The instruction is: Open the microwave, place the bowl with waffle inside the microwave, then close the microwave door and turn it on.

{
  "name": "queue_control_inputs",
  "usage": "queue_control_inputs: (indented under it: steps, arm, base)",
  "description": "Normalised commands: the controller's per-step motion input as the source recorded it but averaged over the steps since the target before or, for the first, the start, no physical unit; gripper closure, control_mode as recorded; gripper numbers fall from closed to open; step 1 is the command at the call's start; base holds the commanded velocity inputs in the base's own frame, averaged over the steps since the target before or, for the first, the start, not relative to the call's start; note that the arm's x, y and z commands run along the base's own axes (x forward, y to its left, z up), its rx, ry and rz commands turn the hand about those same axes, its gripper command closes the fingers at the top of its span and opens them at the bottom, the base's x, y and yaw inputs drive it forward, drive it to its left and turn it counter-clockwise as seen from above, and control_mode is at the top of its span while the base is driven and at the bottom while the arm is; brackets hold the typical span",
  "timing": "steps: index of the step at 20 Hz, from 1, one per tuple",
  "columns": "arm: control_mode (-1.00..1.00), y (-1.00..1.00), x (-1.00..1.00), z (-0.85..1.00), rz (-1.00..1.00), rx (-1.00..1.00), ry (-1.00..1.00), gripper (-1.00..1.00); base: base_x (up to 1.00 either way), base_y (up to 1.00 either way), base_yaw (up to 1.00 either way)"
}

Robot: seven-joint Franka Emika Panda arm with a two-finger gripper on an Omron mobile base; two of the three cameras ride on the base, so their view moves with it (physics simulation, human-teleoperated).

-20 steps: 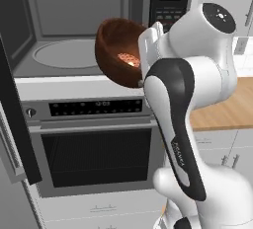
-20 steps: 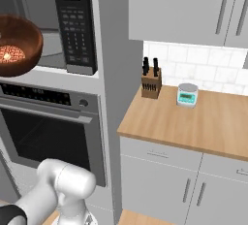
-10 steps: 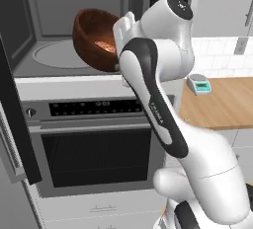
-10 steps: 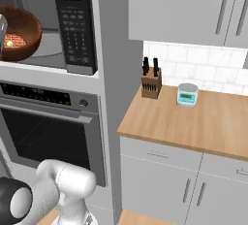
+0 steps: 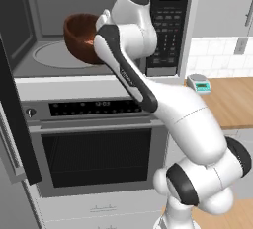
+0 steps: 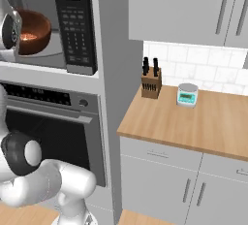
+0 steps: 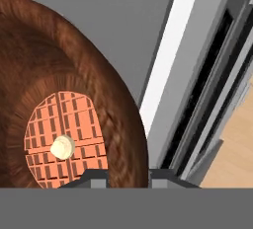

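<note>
Wooden counter (image 6: 193, 122), grey cabinets (image 6: 184, 6)

We've got a reddish-brown bowl (image 7: 74, 75) with streaky wood grain, an orange grid-pattern waffle (image 7: 62, 139) with a cream dab, grey microwave cavity (image 5: 44, 35), black keypad (image 6: 75, 25).

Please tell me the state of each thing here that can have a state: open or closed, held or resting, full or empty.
microwave: cavity open, display lit.
microwave door: swung wide open to the left.
bowl: tilted, held up inside the cavity above the glass plate.
waffle: inside the bowl, pale dab on top.
claw: closed on the bowl's rim.
oven: door closed.
</note>
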Motion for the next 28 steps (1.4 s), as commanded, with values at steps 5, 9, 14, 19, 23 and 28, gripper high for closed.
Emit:
queue_control_inputs:
  steps: [5, 9, 14, 19, 23, 28]
  arm:
    - [-1.0, 0.36, 1.0, -0.09, 0.0, -0.22, 0.1, 1.0]
    - [-1.0, 0.37, 1.0, -0.24, 0.0, -0.2, 0.02, 1.0]
    - [-1.0, 0.39, 0.93, -0.43, 0.0, -0.15, -0.05, 1.0]
    - [-1.0, 0.04, 0.43, -0.69, 0.0, 0.0, -0.37, -1.0]
    - [-1.0, -0.08, -0.05, -0.56, 0.02, 0.04, -0.49, -1.0]
    - [-1.0, -0.52, -0.79, -0.23, 0.13, 0.31, -0.77, -1.0]
  base:
    - [0.0, 0.0, 0.0]
    - [0.0, 0.0, 0.0]
    - [0.0, 0.0, 0.0]
    - [0.0, 0.0, 0.0]
    - [0.0, 0.0, 0.0]
    - [0.0, 0.0, 0.0]
